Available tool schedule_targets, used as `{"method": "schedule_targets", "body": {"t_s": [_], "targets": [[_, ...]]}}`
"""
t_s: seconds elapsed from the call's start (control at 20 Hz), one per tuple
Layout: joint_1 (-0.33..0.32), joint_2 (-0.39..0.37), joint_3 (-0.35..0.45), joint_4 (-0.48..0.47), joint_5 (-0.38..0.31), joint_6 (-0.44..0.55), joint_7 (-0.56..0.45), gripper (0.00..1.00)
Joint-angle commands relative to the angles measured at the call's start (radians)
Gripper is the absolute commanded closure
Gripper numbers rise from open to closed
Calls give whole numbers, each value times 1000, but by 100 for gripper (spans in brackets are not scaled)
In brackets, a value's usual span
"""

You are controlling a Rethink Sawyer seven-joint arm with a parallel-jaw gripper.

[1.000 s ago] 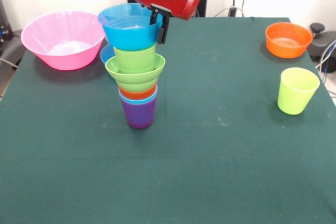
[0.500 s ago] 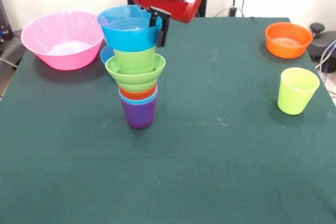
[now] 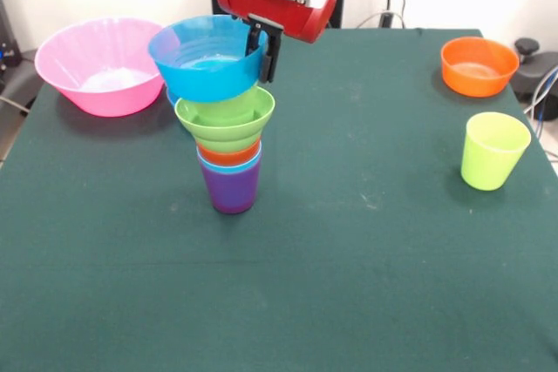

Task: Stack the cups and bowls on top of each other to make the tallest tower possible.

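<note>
The tower (image 3: pixel 229 158) stands left of the table's middle. Its base is a purple cup (image 3: pixel 231 191), with a light blue cup and an orange cup (image 3: pixel 228 156) nested in it and a ridged green bowl (image 3: pixel 225 124) on top. My gripper (image 3: pixel 263 57) is shut on the right rim of a blue bowl (image 3: pixel 206 63). That bowl hangs tilted just over the green bowl, shifted to the left, and hides part of the green cup inside it. A yellow-green cup (image 3: pixel 493 151) and an orange bowl (image 3: pixel 478 65) stand apart at the right.
A large pink bowl (image 3: pixel 103 65) sits at the far left corner. Behind the tower, a sliver of another blue bowl (image 3: pixel 172 93) shows. The dark green cloth (image 3: pixel 349 267) reaches all edges of the table.
The blue bowl in my gripper has swung left and dropped lower, now covering more of the green cup that showed above the green bowl. The rest of the tower has not moved.
</note>
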Motion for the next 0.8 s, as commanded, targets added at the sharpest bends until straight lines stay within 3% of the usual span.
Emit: {"method": "schedule_targets", "body": {"t_s": [0.05,0.8], "targets": [[9,47,91,-1,-50,56,-131,100],[25,27,68,55,-50,22,-76,100]]}}
